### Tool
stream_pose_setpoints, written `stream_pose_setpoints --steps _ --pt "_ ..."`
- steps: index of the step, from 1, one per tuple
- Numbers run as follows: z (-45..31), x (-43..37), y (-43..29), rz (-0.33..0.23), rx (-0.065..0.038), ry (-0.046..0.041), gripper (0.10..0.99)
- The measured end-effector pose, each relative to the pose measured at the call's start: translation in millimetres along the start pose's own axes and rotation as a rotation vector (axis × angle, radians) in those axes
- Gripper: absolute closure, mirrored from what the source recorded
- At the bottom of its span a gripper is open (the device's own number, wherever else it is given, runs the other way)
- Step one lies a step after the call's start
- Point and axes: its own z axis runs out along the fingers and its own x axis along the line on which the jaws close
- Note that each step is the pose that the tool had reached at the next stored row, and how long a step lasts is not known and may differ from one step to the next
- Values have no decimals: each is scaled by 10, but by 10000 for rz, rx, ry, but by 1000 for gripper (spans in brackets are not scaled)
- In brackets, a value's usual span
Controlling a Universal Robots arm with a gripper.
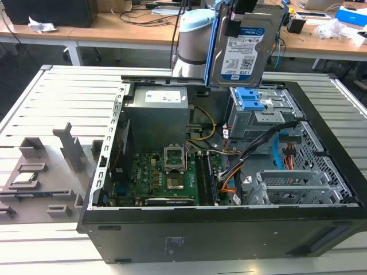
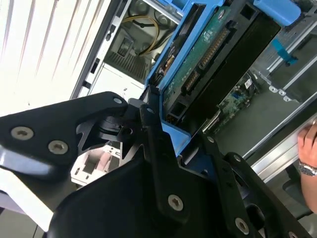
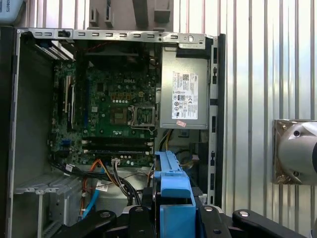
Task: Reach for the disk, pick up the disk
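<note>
The disk (image 1: 242, 52) hangs upright in the air above the back of the open computer case (image 1: 229, 229), its silver face and white-and-blue label turned toward the exterior view. A bright blue frame runs along its edges. My gripper (image 1: 235, 22) is shut on the disk's upper edge. In the second wrist view the disk (image 2: 218, 54) shows its green circuit side and connectors, with the black fingers (image 2: 154, 130) of my gripper (image 2: 181, 144) clamped on its blue frame. In the first wrist view the blue frame (image 3: 174, 198) sits between the fingers, above the case interior.
Below the disk is the drive cage (image 1: 261, 112) with a blue latch (image 1: 250, 98). The case also holds the motherboard (image 1: 172, 177), power supply (image 1: 157, 114) and cables. Grey fixtures (image 1: 40, 172) stand on the slatted table at the exterior view's left. A person's hand (image 2: 309, 146) rests near the case.
</note>
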Motion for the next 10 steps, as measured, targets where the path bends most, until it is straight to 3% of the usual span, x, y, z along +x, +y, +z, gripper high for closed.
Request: stream_pose_setpoints --steps 8,10 --pt "-15 4 -332 0 0 0 718" --pt "-21 5 -450 0 0 -1 718"
